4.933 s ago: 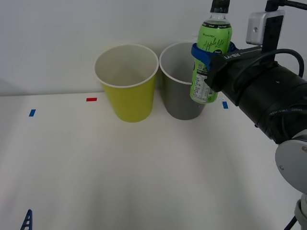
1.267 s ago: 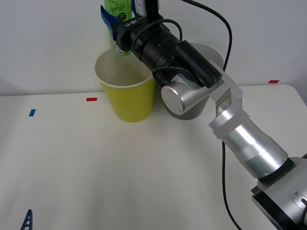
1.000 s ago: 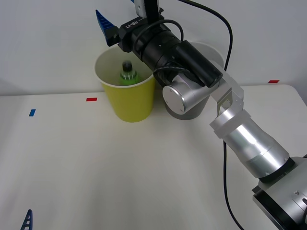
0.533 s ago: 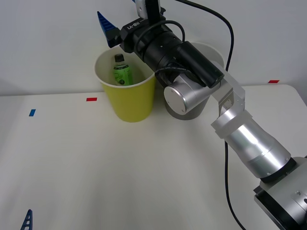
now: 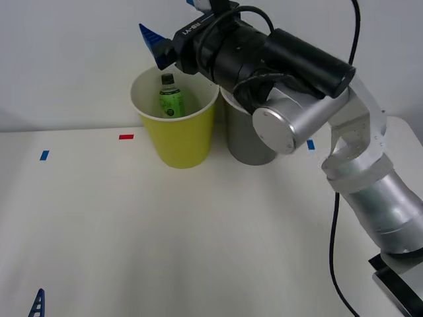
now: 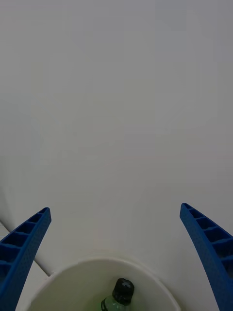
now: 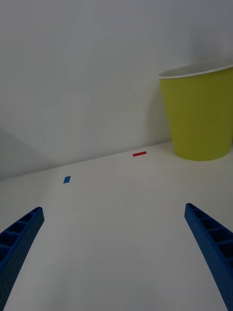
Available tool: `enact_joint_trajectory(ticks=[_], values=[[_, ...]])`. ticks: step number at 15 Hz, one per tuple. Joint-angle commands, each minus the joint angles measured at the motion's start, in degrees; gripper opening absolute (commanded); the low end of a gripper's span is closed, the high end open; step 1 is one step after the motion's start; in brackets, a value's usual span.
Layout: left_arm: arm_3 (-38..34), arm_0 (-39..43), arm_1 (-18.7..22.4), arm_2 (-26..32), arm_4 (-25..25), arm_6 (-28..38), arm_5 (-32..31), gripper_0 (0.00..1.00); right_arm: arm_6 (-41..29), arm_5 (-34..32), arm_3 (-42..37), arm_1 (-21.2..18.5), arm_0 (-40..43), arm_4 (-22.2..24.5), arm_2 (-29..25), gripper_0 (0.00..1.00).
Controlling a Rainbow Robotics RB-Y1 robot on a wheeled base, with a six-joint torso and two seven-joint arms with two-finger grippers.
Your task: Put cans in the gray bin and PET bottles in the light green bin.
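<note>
Table (image 5: pixel 198 251) carries no cans or bottles w/ the light green bin (image 5: pixel 178 142) upper centre, gray bin (image 5: pixel 248 142) right beside it, right gripper (image 5: pixel 173 25) spread empty above, PET bottle (image 5: pixel 170 98) upright inside the green bin: bottle step looks done, right gripper released, left idle.

Falling bright, soft and even from above across the matte white table (image 5: pixel 132 251) and the plain pale wall (image 5: pixel 66 53). Casting only a faint, blurred-edged shadow at the foot of the tapered round yellow-green plastic bin (image 5: pixel 178 142). Glinting mildly off the rounded silver metal arm joint (image 5: pixel 277 129), without harsh glare. Darkening into a wide grey shadow low on the wall in the left wrist view.
</note>
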Motion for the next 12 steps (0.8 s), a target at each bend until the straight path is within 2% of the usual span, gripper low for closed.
enact_joint_trajectory(ticks=[1,5,8,11,12], values=[[0.00,0.00,0.00,0.00,0.00,0.00,0.00,1.00,-8.16,8.12,-12.35,-4.37,4.88,4.09,-1.34,0.90],[0.00,0.00,0.00,0.00,0.00,0.00,0.00,1.00,-10.54,9.18,-20.88,-6.21,13.14,5.32,-5.74,0.90],[0.00,0.00,0.00,0.00,0.00,0.00,0.00,1.00,-10.71,19.73,-29.49,-6.13,17.97,5.23,-12.06,0.90],[0.00,0.00,0.00,0.00,0.00,0.00,0.00,1.00,-10.45,20.87,-31.25,-6.83,23.16,-0.22,-19.53,0.90],[0.00,0.00,0.00,0.00,0.00,0.00,0.00,1.00,-10.10,20.96,-31.34,-6.74,25.00,-0.48,-21.56,0.90]])
